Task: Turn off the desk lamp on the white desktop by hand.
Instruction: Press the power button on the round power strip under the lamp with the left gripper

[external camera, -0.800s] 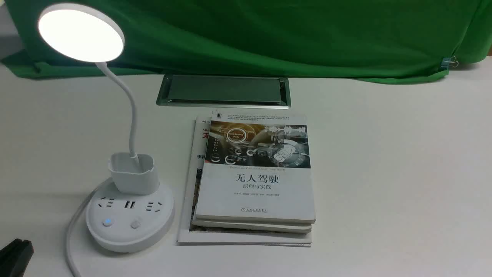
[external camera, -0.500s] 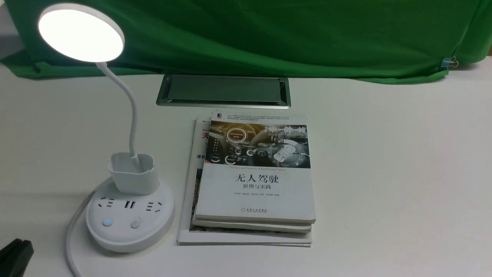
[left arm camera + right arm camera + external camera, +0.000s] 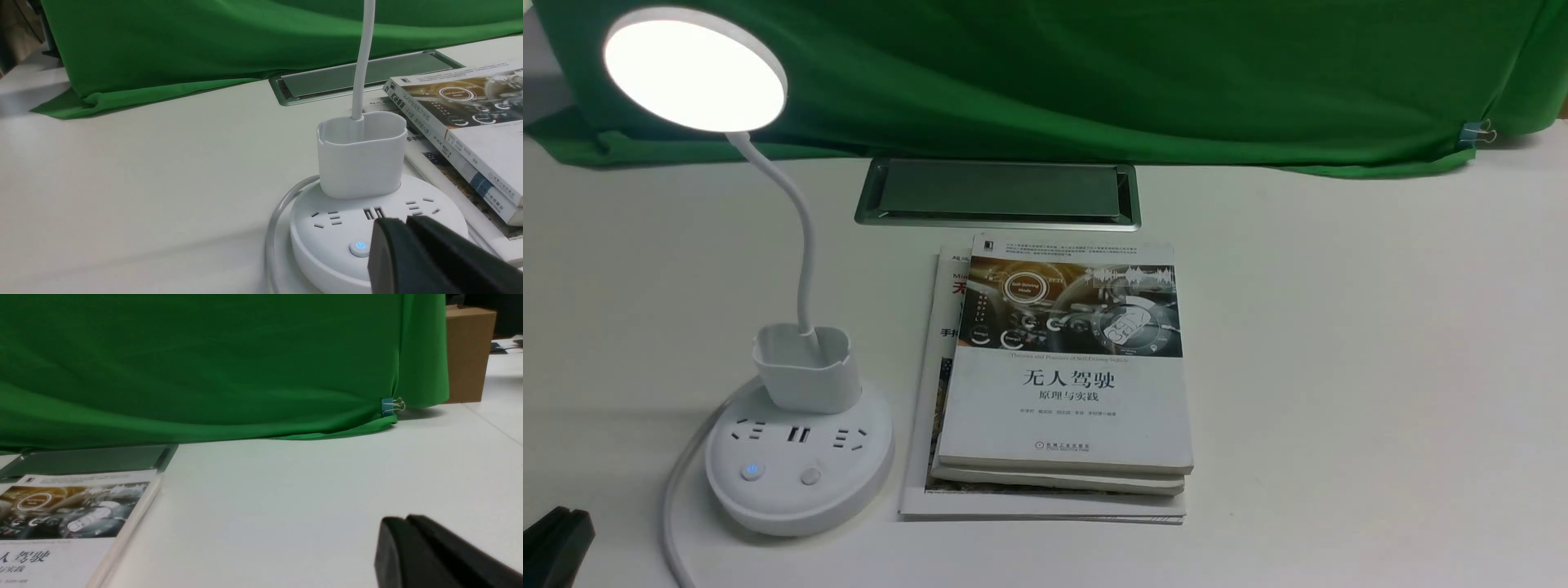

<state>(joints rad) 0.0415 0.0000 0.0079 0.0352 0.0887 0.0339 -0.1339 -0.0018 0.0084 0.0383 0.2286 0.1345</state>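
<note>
The desk lamp [image 3: 784,498] stands lit at the left of the white worktop [image 3: 1339,367], one base button [image 3: 360,246] glowing blue. The left gripper [image 3: 407,223], fingers pressed together, sits low near that base, not touching it. The right gripper [image 3: 407,521], likewise closed on nothing, is well apart. The lamp's cup holder [image 3: 807,380] contains only the neck [image 3: 360,81]. A stack of books [image 3: 1062,384] lies just beside the base.

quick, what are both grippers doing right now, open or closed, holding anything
left gripper: closed, holding nothing, apart from the lamp
right gripper: closed, holding nothing
</note>
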